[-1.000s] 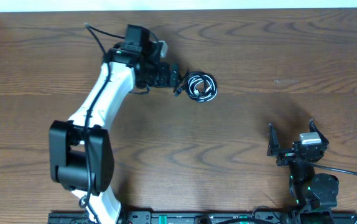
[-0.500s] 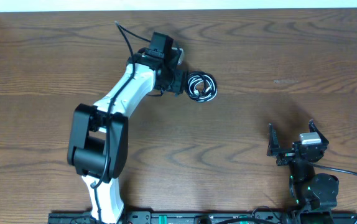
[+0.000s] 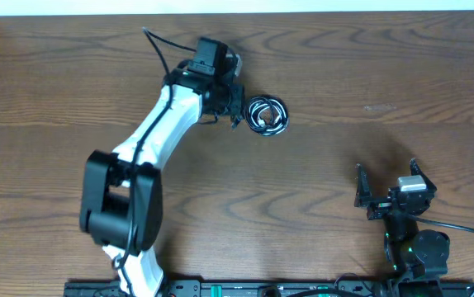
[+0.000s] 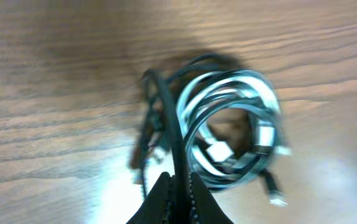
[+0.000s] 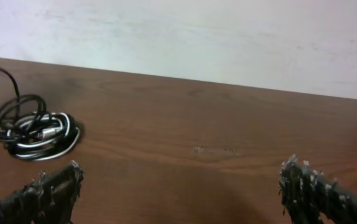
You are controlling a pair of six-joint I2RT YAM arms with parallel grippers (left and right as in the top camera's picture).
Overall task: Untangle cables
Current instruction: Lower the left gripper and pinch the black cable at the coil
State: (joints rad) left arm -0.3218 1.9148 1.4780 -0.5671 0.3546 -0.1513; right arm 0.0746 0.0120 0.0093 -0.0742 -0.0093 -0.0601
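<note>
Left tool (image 4: 178, 185) clamped on one black strand of the cables (image 4: 228, 124); coil just ahead intact. Right tool (image 5: 180, 186) wide, empty. Untangling barely started.

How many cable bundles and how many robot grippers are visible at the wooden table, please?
Coiled bundle of thin black and white cables: 1
Black two-finger left gripper, shut on a black strand of the bundle: 1
Black two-finger right gripper, open: 1
Total: 3
</note>
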